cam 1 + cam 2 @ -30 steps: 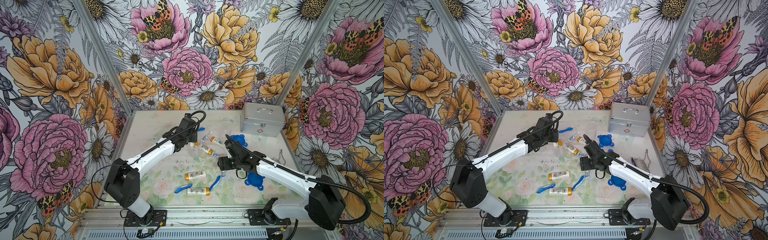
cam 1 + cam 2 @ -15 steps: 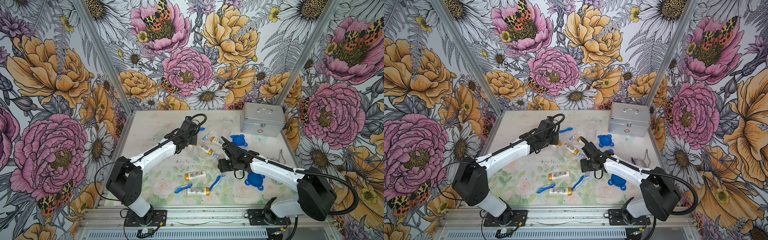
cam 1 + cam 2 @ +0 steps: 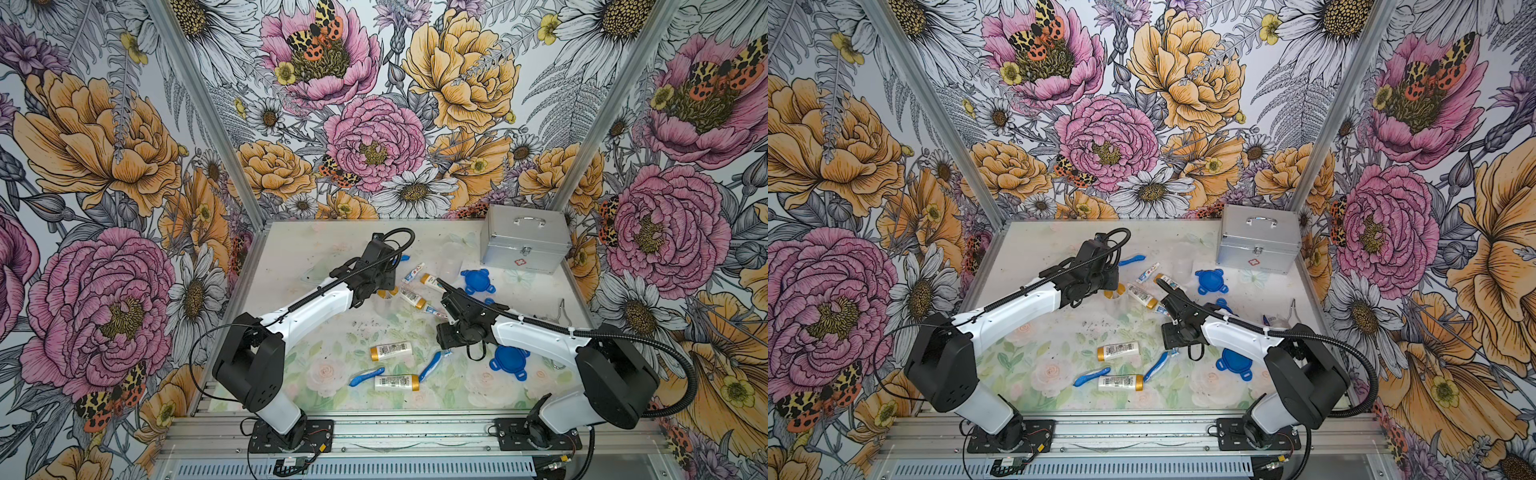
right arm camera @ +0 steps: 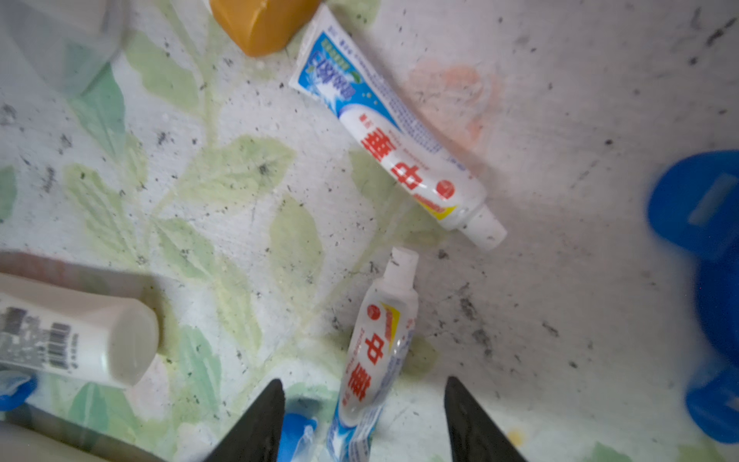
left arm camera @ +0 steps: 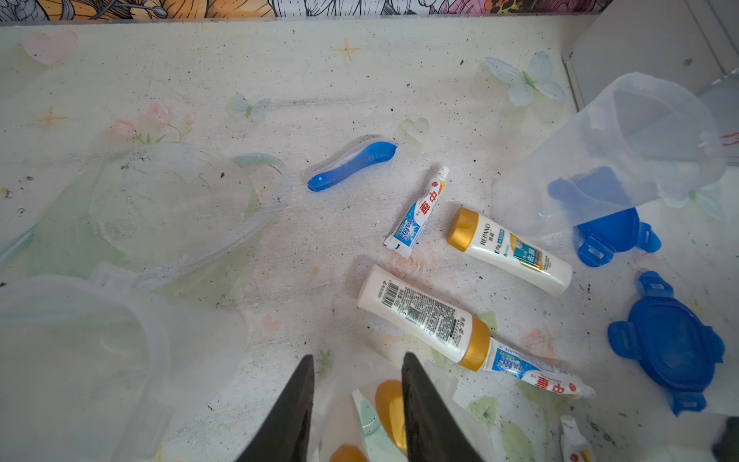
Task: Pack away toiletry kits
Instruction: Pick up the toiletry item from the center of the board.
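In the left wrist view my left gripper (image 5: 358, 356) stands open over a clear cup (image 5: 340, 384) with gold-capped bottles (image 5: 388, 408) inside. In a top view that left gripper (image 3: 380, 289) is at mid-table. My right gripper (image 4: 363, 380) is open, its fingers straddling a toothpaste tube (image 4: 380, 340) without touching it. A second tube (image 4: 396, 148) lies just beyond. Two bottles (image 3: 390, 351) (image 3: 395, 381) and two blue toothbrushes (image 3: 365, 376) (image 3: 432, 363) lie near the front. Blue lids (image 3: 477, 281) (image 3: 508, 362) sit on the right.
A silver metal case (image 3: 523, 239) stands at the back right, with an upright clear cup (image 3: 451, 259) left of it. Another toothbrush (image 5: 352, 164), tube (image 5: 420, 212) and bottle (image 5: 508, 250) lie behind the cup. More clear cups (image 5: 100, 340) lie on the left.
My left jaws have come apart a little over the cup. My right jaws have narrowed around the toothpaste tube, and the right arm's shoulder has swung slightly left.
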{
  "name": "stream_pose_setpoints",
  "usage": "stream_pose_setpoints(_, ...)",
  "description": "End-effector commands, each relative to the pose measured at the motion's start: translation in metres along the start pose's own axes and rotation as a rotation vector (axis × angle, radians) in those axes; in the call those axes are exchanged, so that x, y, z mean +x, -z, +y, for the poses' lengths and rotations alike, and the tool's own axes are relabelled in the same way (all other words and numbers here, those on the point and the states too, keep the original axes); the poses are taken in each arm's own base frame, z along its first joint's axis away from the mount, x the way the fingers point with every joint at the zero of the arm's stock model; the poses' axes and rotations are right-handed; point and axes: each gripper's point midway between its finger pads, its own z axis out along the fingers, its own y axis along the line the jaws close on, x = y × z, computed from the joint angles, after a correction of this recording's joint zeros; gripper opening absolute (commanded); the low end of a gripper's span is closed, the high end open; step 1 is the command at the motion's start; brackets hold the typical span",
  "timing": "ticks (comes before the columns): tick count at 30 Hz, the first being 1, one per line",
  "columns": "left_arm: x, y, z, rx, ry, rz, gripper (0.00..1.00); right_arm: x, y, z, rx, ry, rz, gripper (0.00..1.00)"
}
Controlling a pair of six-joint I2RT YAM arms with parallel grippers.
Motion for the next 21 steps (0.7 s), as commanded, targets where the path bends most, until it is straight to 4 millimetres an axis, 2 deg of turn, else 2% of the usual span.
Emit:
stream_pose_setpoints(1, -0.005, 0.006, -0.007, 0.032, 0.012, -0.023, 0.38, 0.001, -0.008, -0.004, 0.01, 0.014, 0.003, 0.58)
stream_pose_setpoints(5, -0.007, 0.012, -0.014, 0.072, 0.024, -0.018, 0.39, 0.007, -0.016, -0.005, 0.009, 0.023, 0.03, 0.5)
stream_pose_setpoints(9, -0.012, 0.025, -0.014, 0.091, 0.043, -0.026, 0.42, 0.01, -0.022, -0.005, 0.006, 0.029, 0.04, 0.33)
stream_pose_setpoints(12, -0.016, 0.038, -0.011, 0.115, 0.079, -0.023, 0.47, 0.014, -0.026, -0.007, 0.009, 0.033, 0.054, 0.25)
stream_pose_setpoints(16, -0.014, 0.057, -0.003, 0.162, 0.146, 0.011, 0.58, 0.015, -0.026, -0.006, 0.003, 0.036, 0.053, 0.18)
stream_pose_setpoints(19, -0.003, 0.07, 0.001, 0.222, 0.207, 0.078, 0.71, 0.013, -0.021, -0.005, -0.004, 0.044, 0.033, 0.14)
stream_pose_setpoints(21, 0.006, 0.079, 0.001, 0.256, 0.232, 0.127, 0.76, 0.01, -0.017, -0.004, -0.008, 0.049, 0.017, 0.12)
